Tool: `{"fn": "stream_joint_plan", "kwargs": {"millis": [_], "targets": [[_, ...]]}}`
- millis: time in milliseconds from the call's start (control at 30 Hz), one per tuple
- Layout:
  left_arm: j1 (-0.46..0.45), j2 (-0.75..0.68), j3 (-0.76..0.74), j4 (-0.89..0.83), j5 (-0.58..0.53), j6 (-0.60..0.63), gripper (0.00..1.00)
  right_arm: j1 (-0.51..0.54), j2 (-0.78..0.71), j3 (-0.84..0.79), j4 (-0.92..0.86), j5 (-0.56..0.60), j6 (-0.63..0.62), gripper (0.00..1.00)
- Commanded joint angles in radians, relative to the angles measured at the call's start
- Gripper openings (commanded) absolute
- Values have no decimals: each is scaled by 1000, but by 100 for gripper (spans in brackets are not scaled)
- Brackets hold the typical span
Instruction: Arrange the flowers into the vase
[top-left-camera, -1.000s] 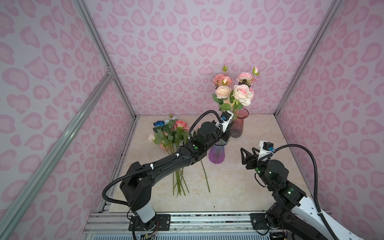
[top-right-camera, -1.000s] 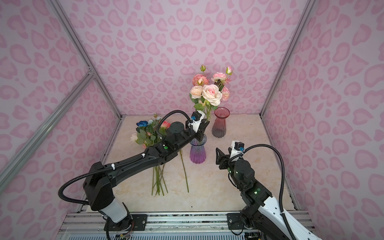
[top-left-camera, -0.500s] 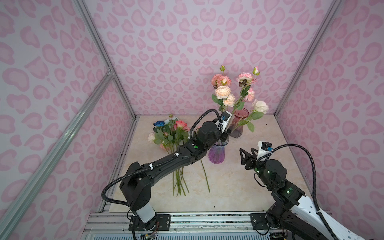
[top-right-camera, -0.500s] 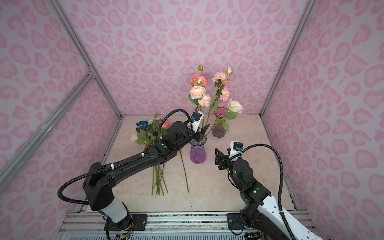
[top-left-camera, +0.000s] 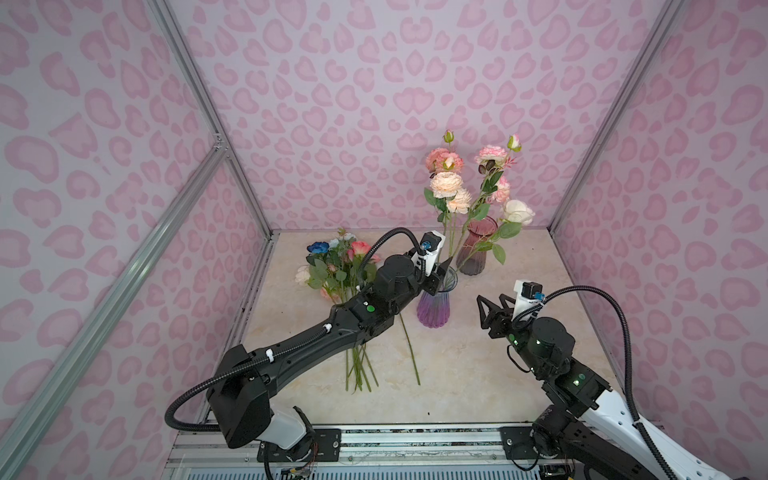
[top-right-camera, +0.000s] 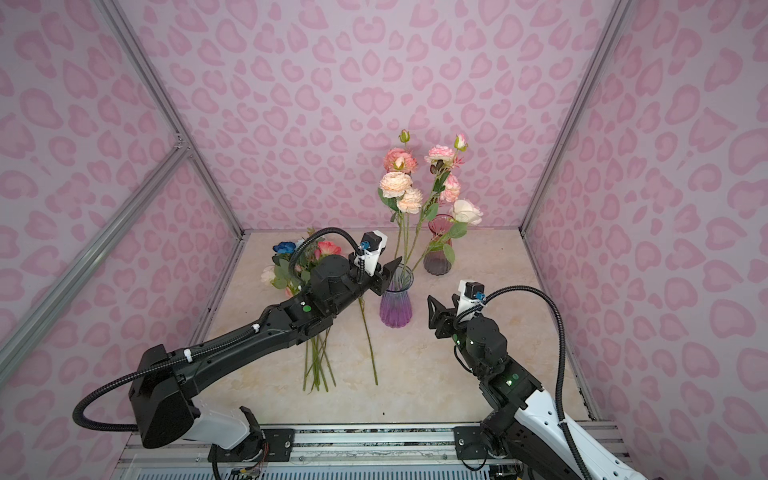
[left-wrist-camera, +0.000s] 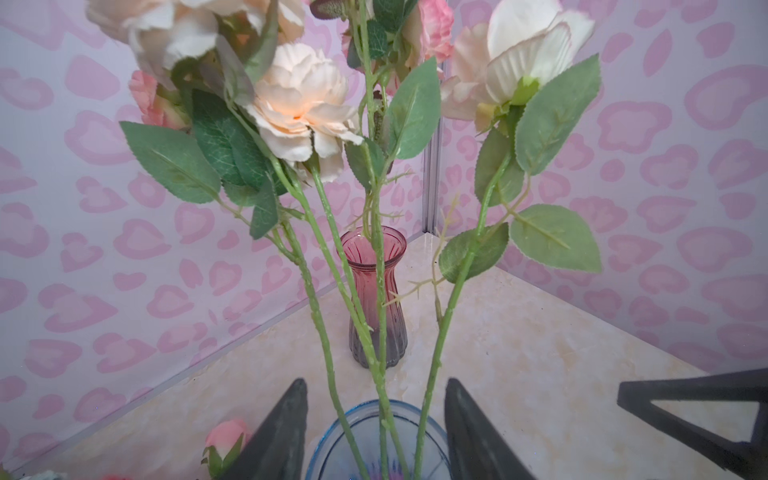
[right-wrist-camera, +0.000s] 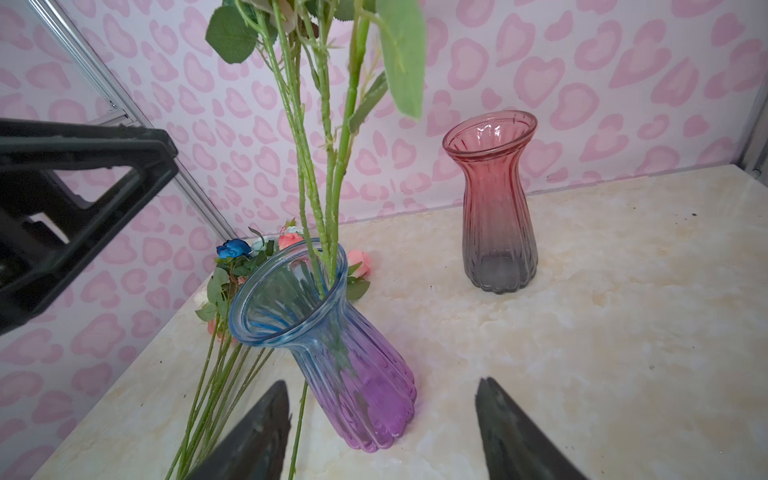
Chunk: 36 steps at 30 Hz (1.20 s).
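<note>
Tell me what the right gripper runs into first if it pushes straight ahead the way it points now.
Most likely the blue-purple vase. Its lower body stands right ahead of the open right gripper, with nothing visible between them. How near it is, the views do not settle.

Flowers (top-left-camera: 332, 266) lying half hidden
The left arm (top-left-camera: 332, 336) is covering their stems; the vase (left-wrist-camera: 332, 432) is running off the wrist view.

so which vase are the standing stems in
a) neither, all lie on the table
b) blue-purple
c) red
b: the stems run down through the rim of the blue-purple vase; the red vase stands empty.
</note>
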Motion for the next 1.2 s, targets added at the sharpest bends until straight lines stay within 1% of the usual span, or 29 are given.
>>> {"fn": "stream_joint_plan", "kwargs": {"millis": [0,100,167,233,300,333,400,467,533,567,633,667,700,800,867,933,1000,1067,1167], "targets": [[1,-51,-33,33,-58,-12,54,0,4,10,22,-32,1,71],[7,-117,-103,35,-140,-35,55,-1,4,14,20,-50,6,72],[31,-168,-166,20,-195,-80,56,3,10,11,22,-61,9,71],[78,-214,-232,-6,-243,-162,61,5,19,6,21,-65,7,71],[145,-248,-288,-64,-247,-259,62,8,33,-2,26,-67,6,70],[183,-259,-304,-120,-255,-317,62,10,39,-6,27,-71,5,70],[269,-254,-317,-253,-230,-427,63,21,53,-10,34,-88,8,69],[357,-204,-293,-409,-170,-504,62,50,70,-18,48,-89,13,69],[396,-141,-266,-507,-147,-505,57,89,94,-27,68,-67,8,68],[402,-112,-258,-536,-148,-490,53,109,111,-33,80,-50,3,68],[409,-80,-256,-572,-233,-519,51,124,143,-35,101,-29,10,68],[425,-77,-264,-577,-264,-544,51,123,160,-34,117,-38,19,68],[453,-84,-283,-569,-264,-581,51,122,175,-33,134,-49,19,68],[580,-106,-371,-484,-74,-670,50,123,223,-10,156,-62,-1,68],[613,-84,-374,-477,-23,-682,48,123,250,6,160,-58,-19,68],[614,-44,-355,-480,36,-662,46,123,275,19,159,-54,-24,69],[600,-3,-314,-505,75,-634,40,123,294,31,158,-57,-35,69],[570,22,-274,-522,45,-605,40,123,305,38,155,-46,-42,69],[531,55,-222,-526,63,-549,42,118,307,37,150,-26,-37,69]]}}
